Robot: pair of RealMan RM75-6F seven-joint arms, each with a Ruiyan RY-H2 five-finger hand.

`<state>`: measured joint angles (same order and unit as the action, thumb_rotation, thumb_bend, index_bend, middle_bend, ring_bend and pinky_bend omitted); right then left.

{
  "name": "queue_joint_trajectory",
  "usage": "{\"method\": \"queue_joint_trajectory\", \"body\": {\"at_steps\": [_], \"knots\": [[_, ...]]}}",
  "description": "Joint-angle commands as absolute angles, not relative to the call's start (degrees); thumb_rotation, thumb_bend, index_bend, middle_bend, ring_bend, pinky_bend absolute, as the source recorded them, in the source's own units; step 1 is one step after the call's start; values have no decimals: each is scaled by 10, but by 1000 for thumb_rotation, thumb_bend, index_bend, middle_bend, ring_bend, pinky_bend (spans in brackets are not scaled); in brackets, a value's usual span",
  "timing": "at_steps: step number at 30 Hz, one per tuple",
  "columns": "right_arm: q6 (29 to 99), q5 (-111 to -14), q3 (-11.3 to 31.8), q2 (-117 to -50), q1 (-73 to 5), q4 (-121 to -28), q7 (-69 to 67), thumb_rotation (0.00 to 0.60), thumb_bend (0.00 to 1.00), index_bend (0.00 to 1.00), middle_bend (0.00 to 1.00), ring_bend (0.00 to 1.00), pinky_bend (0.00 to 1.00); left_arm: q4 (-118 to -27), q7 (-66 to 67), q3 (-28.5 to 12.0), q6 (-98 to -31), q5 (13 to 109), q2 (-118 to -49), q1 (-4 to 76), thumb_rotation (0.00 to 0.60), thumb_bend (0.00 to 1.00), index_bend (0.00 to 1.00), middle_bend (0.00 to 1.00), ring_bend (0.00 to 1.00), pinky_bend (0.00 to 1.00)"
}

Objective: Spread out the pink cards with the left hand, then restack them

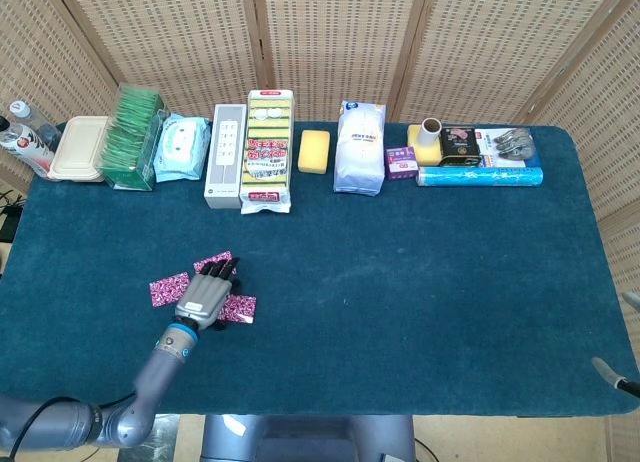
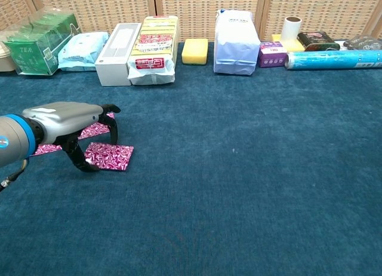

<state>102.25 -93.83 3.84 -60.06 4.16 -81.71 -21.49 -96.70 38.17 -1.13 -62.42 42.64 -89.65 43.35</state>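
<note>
Pink cards (image 2: 108, 156): thin, light, we judge | left robot hand (image 2: 74, 122) rests open at nearest card's edge | blue felt surface (image 2: 250, 168) hinders sliding.

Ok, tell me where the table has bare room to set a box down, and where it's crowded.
Most of the blue cloth is bare: everything right of the left hand and in front of the back row, from the white bag to the blue roll. Crowded: that back row along the far edge, and the front-left patch where the pink cards lie around the hand.
</note>
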Motion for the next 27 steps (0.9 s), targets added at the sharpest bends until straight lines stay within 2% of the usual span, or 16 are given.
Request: {"method": "queue_joint_trajectory", "body": {"at_steps": [1,8,18,27], "knots": [[1020,-938,38,-600,41,-818,-216,600,6,167,2,0,0,-988,361,-26,-625,424,-868,427,600,209,395,0,0,69],[1021,-943,35,-600,40,-820,-211,600,6,166,2,0,0,-1004,336,-55,-636,400,-834,420,600,211,395,0,0,69],[1020,-947,32,-598,40,-822,-210,600,7,166,2,0,0,-984,403,-127,-686,205,-855,457,600,205,395,0,0,69],[1016,-949,30,-599,36,-819,-210,600,6,166,2,0,0,-942,456,-168,-681,96,-880,499,600,202,395,0,0,69]]}}
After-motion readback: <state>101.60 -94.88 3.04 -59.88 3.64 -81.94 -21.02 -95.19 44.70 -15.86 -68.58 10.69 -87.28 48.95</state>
